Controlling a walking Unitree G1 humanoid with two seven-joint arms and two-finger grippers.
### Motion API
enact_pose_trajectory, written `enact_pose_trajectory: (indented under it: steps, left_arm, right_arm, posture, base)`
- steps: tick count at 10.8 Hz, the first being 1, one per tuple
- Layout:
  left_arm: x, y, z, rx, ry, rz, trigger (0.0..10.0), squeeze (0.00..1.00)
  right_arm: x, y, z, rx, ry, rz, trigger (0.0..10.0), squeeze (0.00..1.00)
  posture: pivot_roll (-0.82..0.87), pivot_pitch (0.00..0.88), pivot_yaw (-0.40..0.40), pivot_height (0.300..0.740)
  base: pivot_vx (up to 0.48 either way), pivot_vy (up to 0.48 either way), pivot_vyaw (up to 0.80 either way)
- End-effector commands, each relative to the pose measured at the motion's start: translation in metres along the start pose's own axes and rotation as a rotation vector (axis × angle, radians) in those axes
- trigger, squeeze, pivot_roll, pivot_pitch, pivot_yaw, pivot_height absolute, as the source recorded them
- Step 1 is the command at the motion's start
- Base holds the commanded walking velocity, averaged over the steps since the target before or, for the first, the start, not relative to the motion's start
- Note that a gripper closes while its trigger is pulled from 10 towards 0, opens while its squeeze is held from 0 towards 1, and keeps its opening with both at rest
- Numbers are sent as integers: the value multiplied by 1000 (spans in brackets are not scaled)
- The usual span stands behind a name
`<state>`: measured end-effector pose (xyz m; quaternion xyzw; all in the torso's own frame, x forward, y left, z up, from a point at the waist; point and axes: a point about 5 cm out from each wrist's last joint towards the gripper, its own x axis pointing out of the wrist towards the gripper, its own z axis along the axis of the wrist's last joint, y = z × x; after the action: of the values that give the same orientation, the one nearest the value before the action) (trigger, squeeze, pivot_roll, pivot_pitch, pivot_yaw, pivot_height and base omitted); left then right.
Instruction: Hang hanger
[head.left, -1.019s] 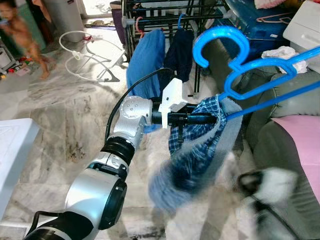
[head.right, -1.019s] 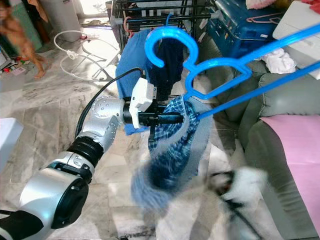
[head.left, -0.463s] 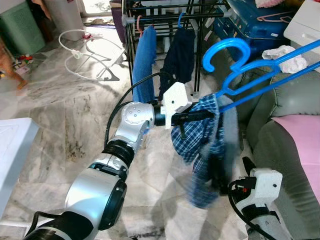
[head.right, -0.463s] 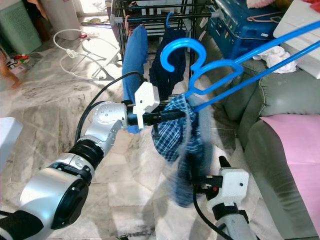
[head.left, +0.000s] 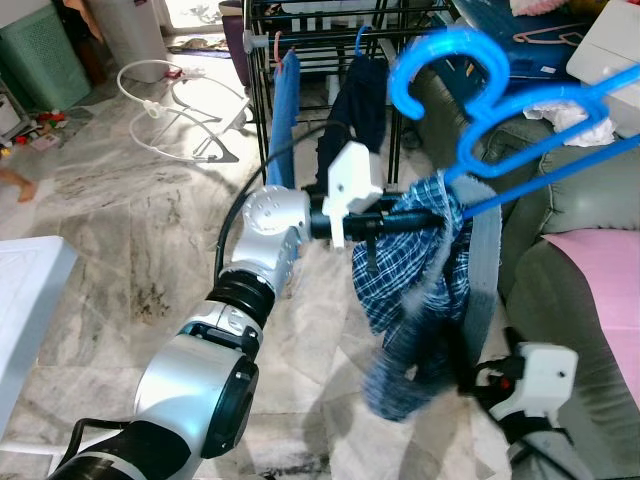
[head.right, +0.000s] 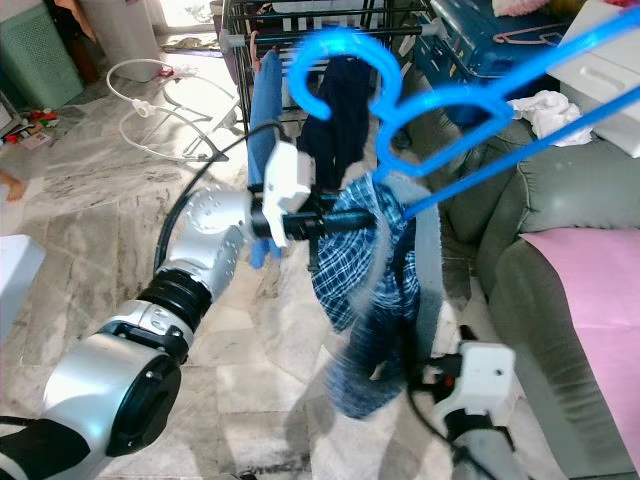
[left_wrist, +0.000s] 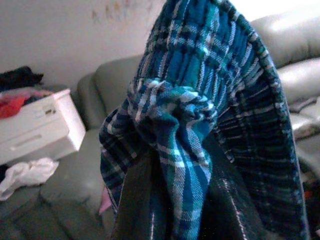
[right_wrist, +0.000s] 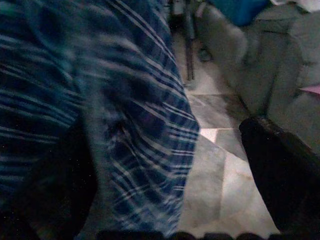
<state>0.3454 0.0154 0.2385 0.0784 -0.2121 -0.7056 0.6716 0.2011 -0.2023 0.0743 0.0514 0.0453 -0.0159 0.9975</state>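
The blue hanger is held high in front of the robot, its hook turned toward the black drying rack behind. A blue plaid garment with a grey lining is draped on the lower end of the hanger, and it hangs down loose and blurred.

The left gripper is stretched forward and is buried in the cloth at the hanger's lower end. It seems to be closed on the plaid garment, and perhaps on the hanger rod under it, but this cannot be told. The right gripper is seen low, just beside the bottom of the garment. In the right wrist view one finger is set apart from the cloth, so the fingers are judged to be spread, holding nothing.

The hanger is judged to be light, stiff plastic and rather slippery. The garment is soft and swings easily. A hold on the rigid rod is judged better than a hold on the cloth alone.
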Motion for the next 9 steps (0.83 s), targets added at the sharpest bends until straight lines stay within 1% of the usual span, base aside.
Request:
enact_pose_trajectory:
  steps: [1,3,5,6,7,8,9]
  left_arm:
    - [4,9,19,41,-48,-12,0,0]
    - [9,11,30,36,-101,-17,0,0]
    - [10,9,31,38,-99,-30,0,0]
    - [10,9,33,28,-111,-28,0,0]
    - [11,9,34,25,-119,-25,0,0]
    - [10,9,33,25,-112,-19,0,0]
    - [5,8,23,9,-77,2,0,0]
  right_arm:
    - [-1,-8,-5,34,16,-40,10000,259]
    - [4,-14,-19,162,67,-94,10000,263]
    - [6,-9,-21,162,68,-82,10000,263]
    - [1,-18,-33,194,125,-152,10000,263]
    - [-4,-28,-40,225,148,-230,0,251]
    - [-11,-42,-41,264,139,-326,0,0]
    - [-29,-71,-35,287,99,-502,0,0]
  posture:
    - [-41,84,18,740]
    - [-38,86,17,740]
    - [-43,90,23,740]
    - [-44,89,20,740]
    - [-45,90,20,740]
    - [-46,90,20,740]
    - [-52,91,20,740]
  base:
    - [0,0,0]
    - [0,0,0]
    - [0,0,0]
    - [0,0,0]
    - [0,0,0]
    - [0,0,0]
    - [0,0,0]
